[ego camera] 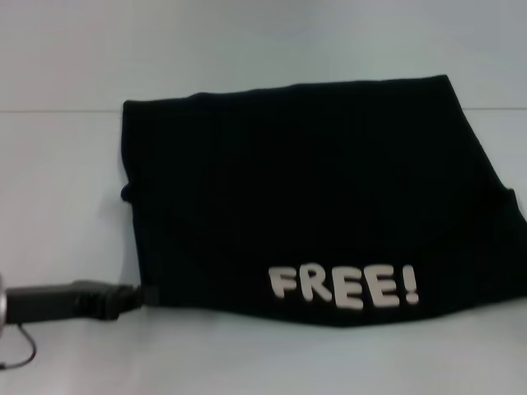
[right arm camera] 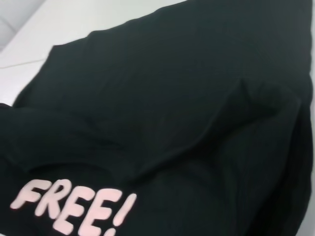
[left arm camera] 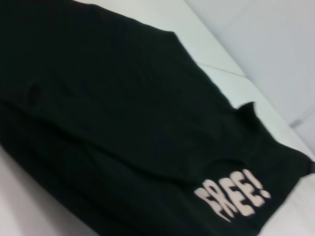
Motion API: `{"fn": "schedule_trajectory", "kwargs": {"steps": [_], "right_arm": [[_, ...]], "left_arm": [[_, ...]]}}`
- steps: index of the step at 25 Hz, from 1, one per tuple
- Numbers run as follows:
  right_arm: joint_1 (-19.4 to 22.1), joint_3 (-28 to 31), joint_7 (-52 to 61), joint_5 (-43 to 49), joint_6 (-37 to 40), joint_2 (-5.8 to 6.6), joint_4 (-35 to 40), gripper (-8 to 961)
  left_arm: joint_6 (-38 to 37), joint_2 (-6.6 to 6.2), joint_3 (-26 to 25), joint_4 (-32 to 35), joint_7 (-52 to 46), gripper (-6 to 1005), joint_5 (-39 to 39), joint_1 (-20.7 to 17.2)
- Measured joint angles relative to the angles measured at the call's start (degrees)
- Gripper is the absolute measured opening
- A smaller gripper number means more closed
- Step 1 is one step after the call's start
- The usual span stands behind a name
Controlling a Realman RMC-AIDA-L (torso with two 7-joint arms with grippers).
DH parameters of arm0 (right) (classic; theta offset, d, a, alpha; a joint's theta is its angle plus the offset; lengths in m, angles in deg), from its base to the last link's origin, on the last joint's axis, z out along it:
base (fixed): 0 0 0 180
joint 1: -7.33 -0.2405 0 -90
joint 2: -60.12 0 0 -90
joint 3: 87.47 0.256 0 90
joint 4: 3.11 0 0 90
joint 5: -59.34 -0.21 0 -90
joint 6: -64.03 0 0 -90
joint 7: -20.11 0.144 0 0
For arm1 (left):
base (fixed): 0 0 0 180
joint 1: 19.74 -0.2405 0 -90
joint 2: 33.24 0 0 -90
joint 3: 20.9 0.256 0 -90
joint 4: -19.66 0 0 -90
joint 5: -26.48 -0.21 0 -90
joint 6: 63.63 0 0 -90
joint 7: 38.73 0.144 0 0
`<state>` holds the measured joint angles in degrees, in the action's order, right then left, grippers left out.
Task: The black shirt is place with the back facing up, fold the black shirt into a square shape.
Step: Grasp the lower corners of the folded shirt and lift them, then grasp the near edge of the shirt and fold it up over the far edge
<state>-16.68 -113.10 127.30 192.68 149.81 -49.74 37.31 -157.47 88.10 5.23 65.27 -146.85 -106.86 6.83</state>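
Note:
The black shirt [ego camera: 313, 189] lies partly folded on the white table [ego camera: 58, 189], wider than it is deep, with one layer laid over another. A pale "FREE!" print [ego camera: 344, 286] faces up along its near edge. My left gripper [ego camera: 142, 294] reaches in low from the near left, and its tip meets the shirt's near-left corner. The left wrist view looks across the shirt [left arm camera: 123, 113] with the print [left arm camera: 234, 196] at the lower right. In the right wrist view, folded layers of the shirt [right arm camera: 187, 88] and the print [right arm camera: 74, 206] fill the picture. My right gripper is out of view.
Bare white table surface [ego camera: 247, 362] surrounds the shirt on the left, the near side and beyond it. The shirt's right edge runs to the right border of the head view. A thin dark cable [ego camera: 25, 350] hangs below my left arm.

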Motion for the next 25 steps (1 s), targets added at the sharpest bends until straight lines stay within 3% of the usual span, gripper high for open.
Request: {"fn": "schedule_trajectory", "kwargs": {"steps": [6,15,25], "right_arm": [[4.72,3.19,-5.77,0.24,7.52,-0.13,0.4,41],[10.43,5.45,-9.69,0.46,13.92,0.44,0.45,42],[13.12,10.9,-10.61,3.73,20.05,0.6,0.5,41]], "left_arm": [[-10.07,-0.19,-6.23,0.53,2.64,1,-4.28,-2.13],[-19.45,0.08,-7.75,0.47,3.28,0,-8.57,-4.39],[-22.21,0.17,-10.21,0.31,3.49,0,-12.09,-5.26]]}}
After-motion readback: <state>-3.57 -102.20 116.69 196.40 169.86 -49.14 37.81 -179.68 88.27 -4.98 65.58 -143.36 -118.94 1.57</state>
